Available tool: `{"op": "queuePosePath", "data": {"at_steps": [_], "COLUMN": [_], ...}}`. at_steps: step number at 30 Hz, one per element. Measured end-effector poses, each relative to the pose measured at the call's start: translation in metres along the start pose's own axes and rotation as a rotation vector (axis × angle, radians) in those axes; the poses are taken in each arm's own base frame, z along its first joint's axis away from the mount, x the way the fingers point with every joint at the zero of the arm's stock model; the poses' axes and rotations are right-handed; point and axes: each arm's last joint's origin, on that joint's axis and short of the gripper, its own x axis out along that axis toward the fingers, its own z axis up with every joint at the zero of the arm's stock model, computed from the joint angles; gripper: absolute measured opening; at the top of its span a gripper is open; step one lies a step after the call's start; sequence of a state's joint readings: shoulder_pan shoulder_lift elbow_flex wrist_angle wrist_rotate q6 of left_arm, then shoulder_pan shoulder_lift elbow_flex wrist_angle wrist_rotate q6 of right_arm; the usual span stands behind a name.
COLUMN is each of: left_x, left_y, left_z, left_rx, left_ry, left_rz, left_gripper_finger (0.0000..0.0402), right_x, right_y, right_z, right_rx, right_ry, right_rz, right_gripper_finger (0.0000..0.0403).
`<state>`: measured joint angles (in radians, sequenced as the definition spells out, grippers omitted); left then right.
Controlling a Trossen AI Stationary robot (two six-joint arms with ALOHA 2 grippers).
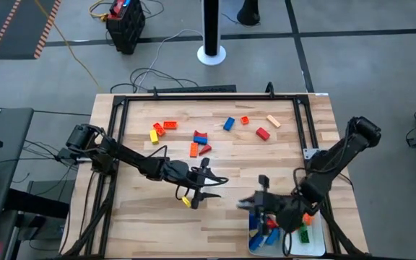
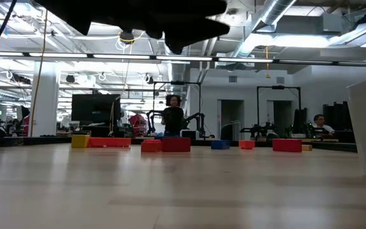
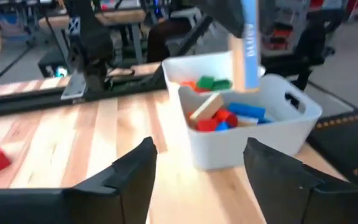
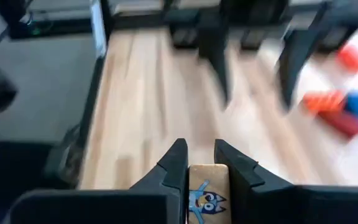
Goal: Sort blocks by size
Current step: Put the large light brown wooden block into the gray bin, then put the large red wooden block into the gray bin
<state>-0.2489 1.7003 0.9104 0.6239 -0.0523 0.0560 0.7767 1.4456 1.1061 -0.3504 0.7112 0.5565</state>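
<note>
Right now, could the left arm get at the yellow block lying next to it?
Probably yes. The yellow block lies on bare wood beside the left pincer, which is open and empty, with nothing between them. The right pincer holds a tan block by the white tray.

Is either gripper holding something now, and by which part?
The right gripper holds a tan block by its two sides. The left gripper is open and empty.

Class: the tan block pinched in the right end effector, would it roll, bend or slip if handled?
The tan block looks flat-sided and boxy, so it would probably slide rather than roll. The right end effector pinches it without visible bending, so it is likely stiff. Its printed face looks smooth, so it may slip.
</note>
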Motion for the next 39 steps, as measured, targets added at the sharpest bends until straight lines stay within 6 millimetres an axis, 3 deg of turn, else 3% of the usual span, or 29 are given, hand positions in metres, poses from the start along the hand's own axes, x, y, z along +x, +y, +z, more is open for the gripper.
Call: {"op": "queuePosePath", "data": {"at_steps": [5,9,16,21,25,29,33,39], "left_x": [-0.005,-0.005,-0.012,-0.029,-0.041,-0.045,-0.037,-0.024], "left_y": [0.011,0.019,0.032,0.033,0.033,0.033,0.035,0.057], "left_z": [-0.001,-0.006,-0.004,0.014,0.017,0.006,-0.018,-0.050], "left_rx": [0.000,-0.002,-0.010,0.008,0.000,-0.017,-0.007,-0.111], "left_ry": [0.069,0.114,0.160,0.168,0.241,0.364,0.495,0.576], "left_rz": [0.061,0.087,0.123,0.124,0.120,0.129,0.197,0.376], "left_gripper_finger": [0.0237,0.0234,0.0232,0.0232,0.0232,0.0232,0.0232,0.0232], "right_x": [0.005,0.018,0.019,0.016,0.016,0.018,0.022,0.023], "right_y": [0.008,0.007,-0.003,-0.004,-0.003,-0.005,-0.003,-0.012], "right_z": [-0.028,-0.039,-0.046,-0.049,-0.049,-0.048,-0.053,-0.052], "right_rx": [0.051,0.134,0.241,0.272,0.276,0.247,0.191,0.098], "right_ry": [0.173,0.282,0.360,0.375,0.373,0.291,0.179,0.181], "right_rz": [-0.011,-0.012,-0.120,-0.146,-0.143,-0.202,-0.294,-0.363], "right_gripper_finger": [0.0080,0.0093,0.0151,0.0154,0.0148,0.0147,0.0147,0.0147]}}
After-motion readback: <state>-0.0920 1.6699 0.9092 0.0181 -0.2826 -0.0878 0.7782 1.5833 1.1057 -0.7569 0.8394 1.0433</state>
